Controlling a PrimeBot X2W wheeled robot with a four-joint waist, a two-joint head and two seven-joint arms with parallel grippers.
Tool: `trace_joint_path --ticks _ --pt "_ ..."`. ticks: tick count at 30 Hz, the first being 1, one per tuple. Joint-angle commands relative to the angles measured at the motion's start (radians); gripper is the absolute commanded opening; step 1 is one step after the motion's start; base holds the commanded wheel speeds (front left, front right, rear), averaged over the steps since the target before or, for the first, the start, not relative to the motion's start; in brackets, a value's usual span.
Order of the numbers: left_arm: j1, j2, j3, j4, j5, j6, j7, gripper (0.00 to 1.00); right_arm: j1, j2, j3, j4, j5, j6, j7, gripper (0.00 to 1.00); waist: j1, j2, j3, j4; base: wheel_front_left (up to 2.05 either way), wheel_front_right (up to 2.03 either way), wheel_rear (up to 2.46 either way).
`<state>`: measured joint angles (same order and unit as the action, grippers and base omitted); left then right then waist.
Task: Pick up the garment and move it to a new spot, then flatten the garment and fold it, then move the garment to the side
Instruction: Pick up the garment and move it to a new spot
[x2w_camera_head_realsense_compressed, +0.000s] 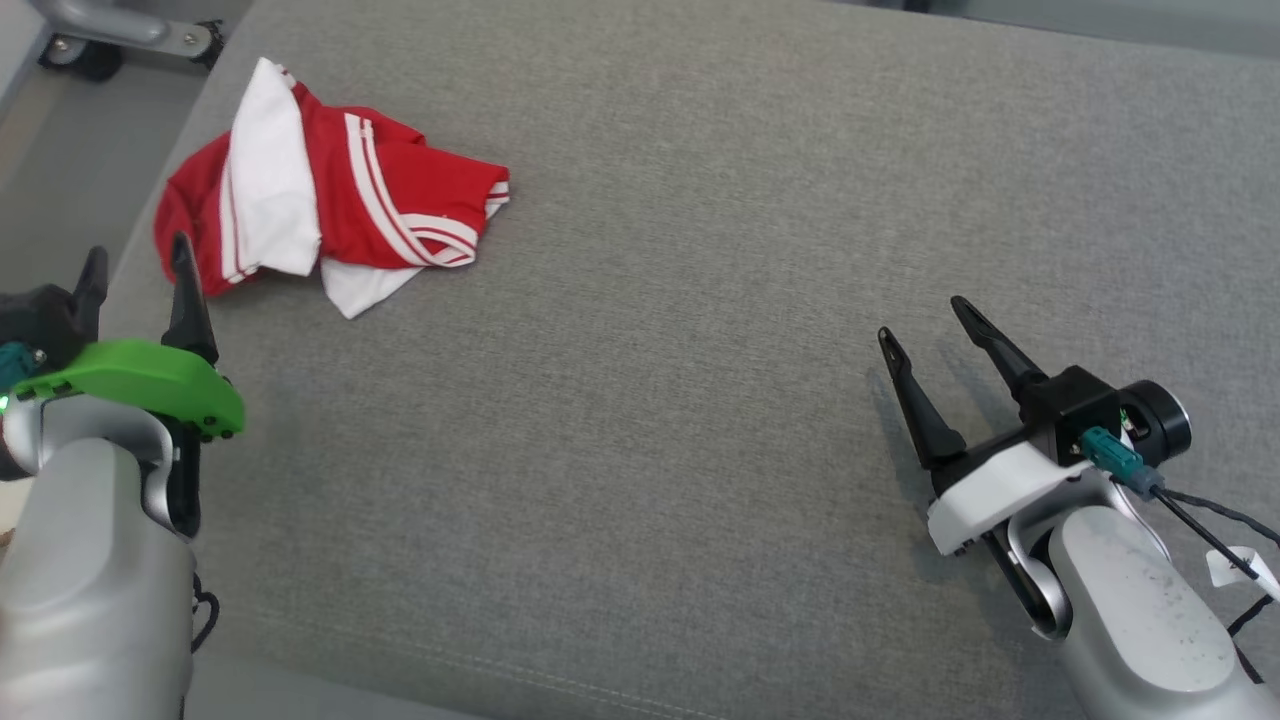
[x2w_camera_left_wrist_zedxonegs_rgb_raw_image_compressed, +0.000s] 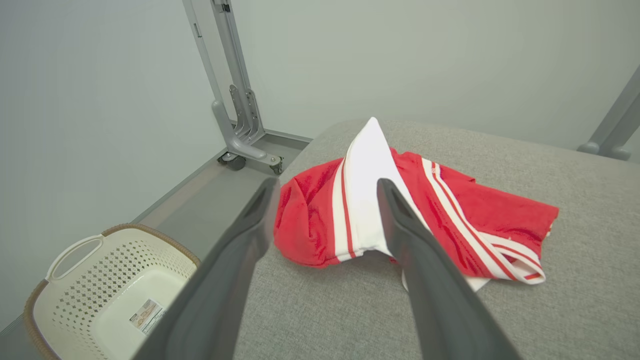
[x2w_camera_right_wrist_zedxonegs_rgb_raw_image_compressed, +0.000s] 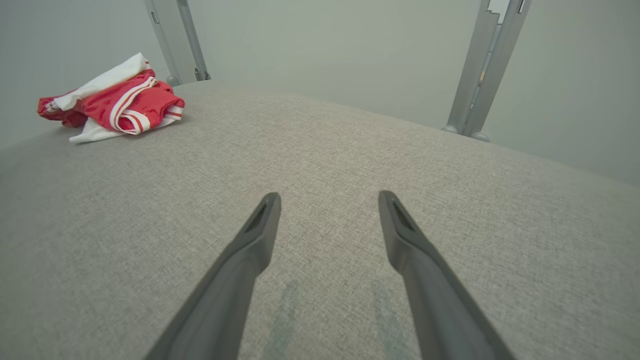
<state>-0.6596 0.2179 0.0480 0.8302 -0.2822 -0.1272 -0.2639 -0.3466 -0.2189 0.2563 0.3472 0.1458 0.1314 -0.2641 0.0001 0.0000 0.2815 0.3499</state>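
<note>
Open tabletop (x2w_camera_head_realsense_compressed: 650, 400) stretches from the right pincer (x2w_camera_head_realsense_compressed: 922, 318) across to the left pincer (x2w_camera_head_realsense_compressed: 138, 250), where only the crumpled garment (x2w_camera_head_realsense_compressed: 330, 200) just ahead blocks the way near the far corner.

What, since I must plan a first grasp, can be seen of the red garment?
The garment is red cloth with white panels and white stripes along its hems. It lies crumpled in a heap near the far left corner of the grey cushion. The open left gripper points at it, apparently not touching.

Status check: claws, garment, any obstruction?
Left claw open, empty, near garment. Right claw open, empty, over grey cushion. Garment crumpled at far-left corner. Nothing blocking the approach.
</note>
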Motion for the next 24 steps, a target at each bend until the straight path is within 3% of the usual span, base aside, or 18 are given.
trace_joint_path --ticks 1,7,10,15,20,21,22,24 --pt "-0.043 0.015 -0.025 0.037 -0.016 -0.003 0.008 1.00 -0.022 -0.011 0.004 -0.009 -0.010 -0.002 0.000 1.00 -0.0001 0.0000 0.120 -0.122 0.00 0.00 0.00" --pt "-0.148 0.091 -0.078 0.171 -0.129 -0.003 0.046 1.00 -0.057 -0.030 0.000 -0.044 -0.015 -0.001 0.000 1.00 -0.0001 0.0000 0.187 -0.199 0.00 0.00 0.00" --pt "-0.168 0.115 -0.061 0.248 -0.164 0.000 0.068 1.00 -0.061 -0.041 -0.014 -0.058 -0.017 -0.002 0.000 1.00 -0.0001 0.0000 0.209 -0.226 0.00 0.00 0.00" --pt "-0.197 0.113 -0.036 0.362 -0.194 0.044 0.105 1.00 -0.067 -0.051 -0.033 -0.063 -0.005 -0.002 0.000 1.00 -0.0001 0.0000 0.239 -0.262 0.00 0.00 0.00" --pt "-0.208 0.100 -0.041 0.407 -0.199 0.035 0.095 1.00 -0.067 -0.046 -0.033 -0.063 0.006 -0.002 0.000 1.00 -0.0001 0.0000 0.247 -0.287 0.00 0.00 0.00" --pt "-0.206 0.093 -0.048 0.412 -0.195 0.033 0.094 0.66 -0.065 -0.041 -0.036 -0.061 0.007 -0.002 0.000 1.00 -0.0001 0.0000 0.245 -0.290 0.00 0.00 0.00" --pt "-0.205 0.083 -0.052 0.417 -0.194 0.031 0.090 0.00 -0.060 -0.036 -0.038 -0.059 0.005 -0.002 0.000 1.00 -0.0001 0.0000 0.240 -0.291 0.00 0.00 0.00" --pt "-0.203 0.068 -0.058 0.425 -0.199 0.021 0.084 0.00 -0.053 -0.030 -0.040 -0.052 0.008 -0.002 0.000 1.00 -0.0001 0.0000 0.231 -0.293 0.00 0.00 0.00"
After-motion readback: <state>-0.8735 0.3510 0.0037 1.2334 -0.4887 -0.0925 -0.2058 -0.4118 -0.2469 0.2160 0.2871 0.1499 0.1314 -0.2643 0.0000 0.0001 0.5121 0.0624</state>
